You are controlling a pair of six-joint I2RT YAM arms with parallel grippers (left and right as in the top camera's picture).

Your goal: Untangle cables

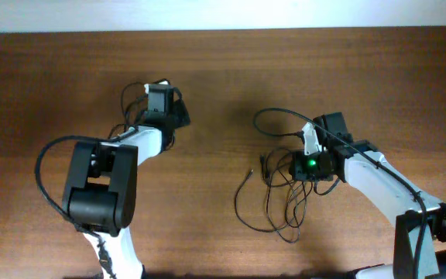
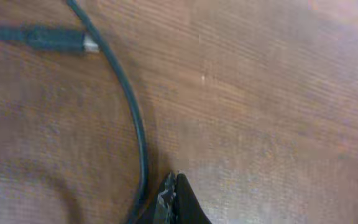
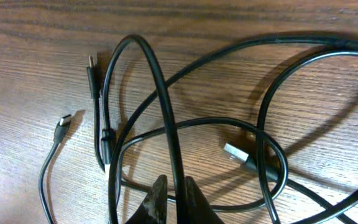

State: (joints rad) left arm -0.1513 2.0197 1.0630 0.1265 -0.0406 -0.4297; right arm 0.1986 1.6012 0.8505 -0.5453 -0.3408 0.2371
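Looking down from overhead, the wooden table (image 1: 223, 70) carries both arms. The left gripper (image 1: 169, 108) sits at the upper left, in among the cables (image 1: 273, 209), which lie as two loose tangles of thin black loops, one around it and one at centre right. The right gripper (image 1: 294, 167) is down at the upper edge of the right-hand tangle, its wrist showing a green light (image 1: 310, 164). From this height neither gripper's jaws can be made out

In the left wrist view, the left gripper (image 2: 173, 199) has its fingertips pressed together – closed, with nothing seen between them. A single cable (image 2: 138, 124) curves down the wood and passes just left of the tips; whether it touches them I cannot tell. Its plug (image 2: 58, 38) lies flat at the upper left, metal tip pointing right

In the right wrist view, the right gripper (image 3: 178, 199) is nearly closed, its two fingers on either side of one strand of the cables (image 3: 166, 106) – a grip on that strand. The strand rises from the fingers into a tall loop that crosses other loops. A flat metal plug (image 3: 235, 152) lies inside the tangle to the right, and two small plugs (image 3: 62, 121) rest on the wood at the left, just outside the loops
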